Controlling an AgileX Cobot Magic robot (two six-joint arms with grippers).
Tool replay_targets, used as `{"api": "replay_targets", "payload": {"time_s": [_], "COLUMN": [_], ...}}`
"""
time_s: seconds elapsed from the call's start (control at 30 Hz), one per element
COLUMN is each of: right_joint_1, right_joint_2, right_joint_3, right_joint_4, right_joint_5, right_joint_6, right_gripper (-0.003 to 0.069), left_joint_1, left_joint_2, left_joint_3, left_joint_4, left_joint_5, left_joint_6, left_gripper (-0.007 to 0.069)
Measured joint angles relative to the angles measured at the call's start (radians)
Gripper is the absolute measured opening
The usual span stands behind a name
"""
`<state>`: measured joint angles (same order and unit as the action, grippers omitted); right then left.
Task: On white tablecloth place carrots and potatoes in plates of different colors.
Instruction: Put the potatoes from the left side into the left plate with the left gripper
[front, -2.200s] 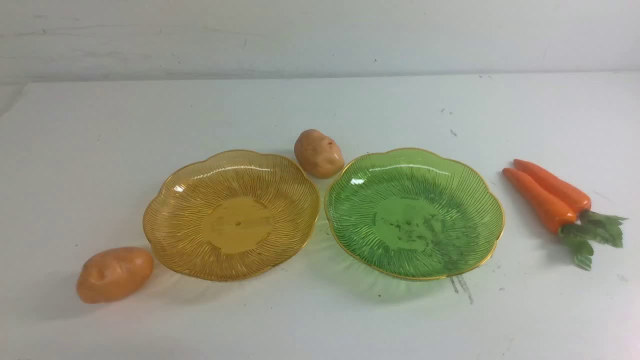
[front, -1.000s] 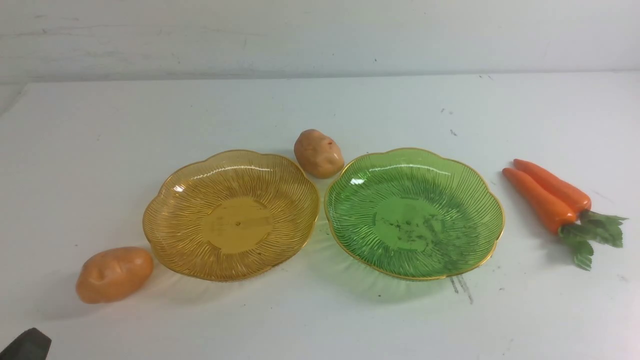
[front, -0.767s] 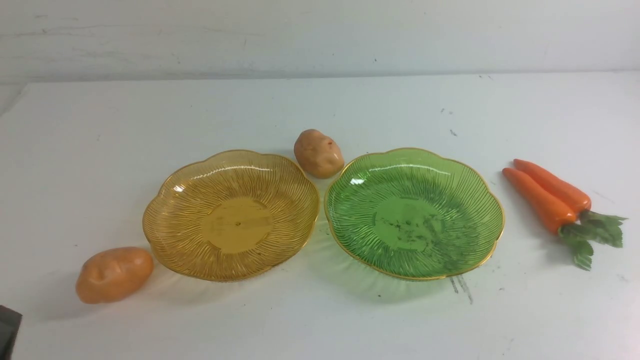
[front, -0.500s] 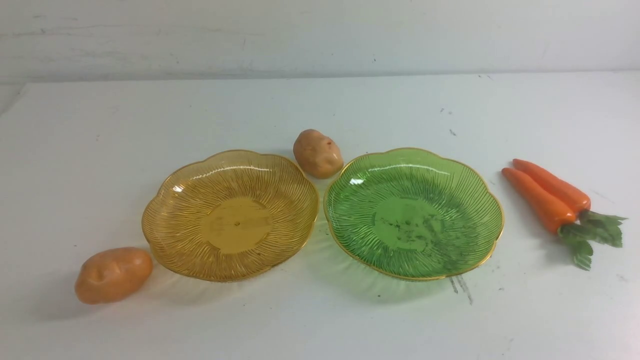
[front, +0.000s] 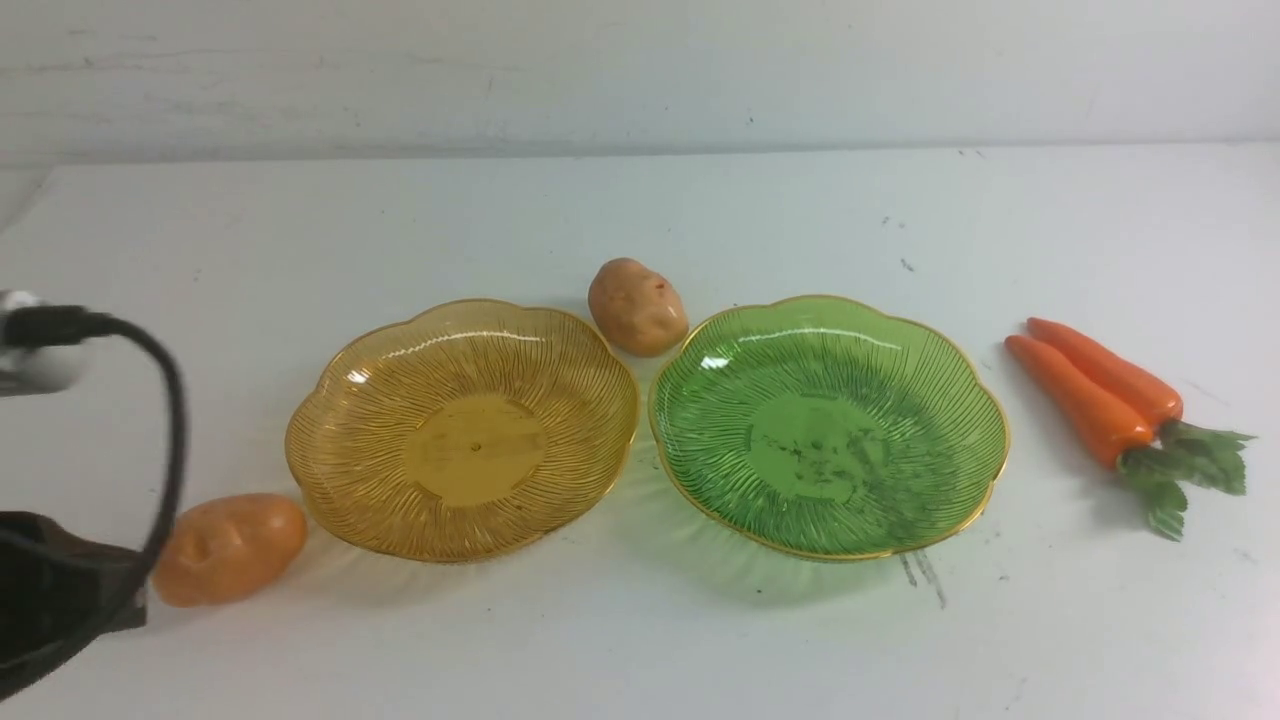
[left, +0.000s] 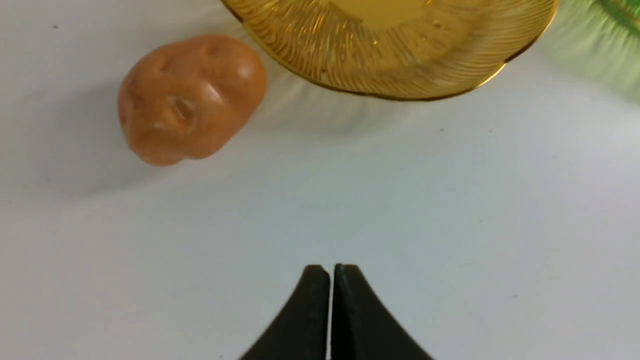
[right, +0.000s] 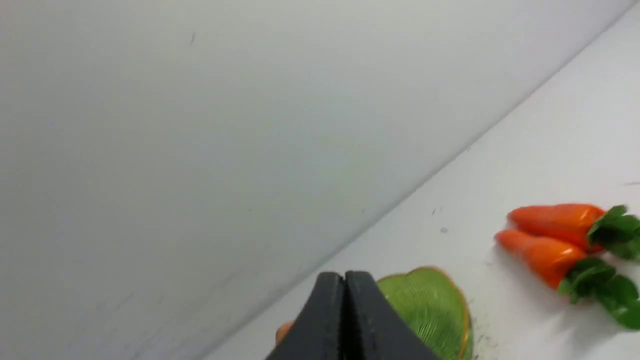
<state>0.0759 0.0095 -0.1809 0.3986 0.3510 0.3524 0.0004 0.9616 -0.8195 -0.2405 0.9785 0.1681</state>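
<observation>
Now | L end effector (left: 330, 270) closed, nr potato (left: 190, 97) | carrots (front: 1085, 400) on cloth (front: 640, 650)

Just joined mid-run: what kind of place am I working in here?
Probably a robot test bench, not a kitchen: a scuffed white tablecloth, a bare white wall, and glossy toy-looking carrots beside an empty amber plate and green plate.

**Arm and gripper hardware: external appearance**
Left arm (front: 60, 600): matte black body section at the frame edge, with a thick black cable (front: 178, 440) looping from a black plug seated in a pale grey housing (front: 35, 370). Left gripper (left: 331, 272): two matte black fingers (left: 310, 325) with flat inner faces, outer edges flaring concavely toward the base, and blunt squared tips. Right gripper (right: 345, 280): same finger profile, dark charcoal finish.
</observation>
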Motion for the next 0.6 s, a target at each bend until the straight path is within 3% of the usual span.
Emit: {"api": "replay_targets", "payload": {"time_s": [0.17,0.27,0.47,0.6], "right_joint_1": [0.113,0.137,0.139,0.139], "right_joint_2": [0.292,0.464,0.56,0.559], "right_joint_3": [-0.361,-0.479,-0.493,-0.493], "right_joint_4": [-0.015,-0.015,0.014,0.037], "right_joint_5": [0.494,0.696,0.79,0.789], "right_joint_6": [-0.253,-0.386,-0.508,-0.519], "right_gripper": [-0.0015,-0.0015,-0.0015,-0.0015], "left_joint_1": [0.0,0.0,0.0,0.0], "left_joint_2": [0.17,0.25,0.479,0.566], "left_joint_3": [-0.097,-0.166,-0.366,-0.389], "left_joint_4": [0.021,0.041,0.049,0.044], "left_joint_5": [0.008,0.034,0.189,0.221], "left_joint_6": [0.075,0.109,0.284,0.381], "left_gripper": [-0.0003,-0.0003,0.0021,0.0108]}}
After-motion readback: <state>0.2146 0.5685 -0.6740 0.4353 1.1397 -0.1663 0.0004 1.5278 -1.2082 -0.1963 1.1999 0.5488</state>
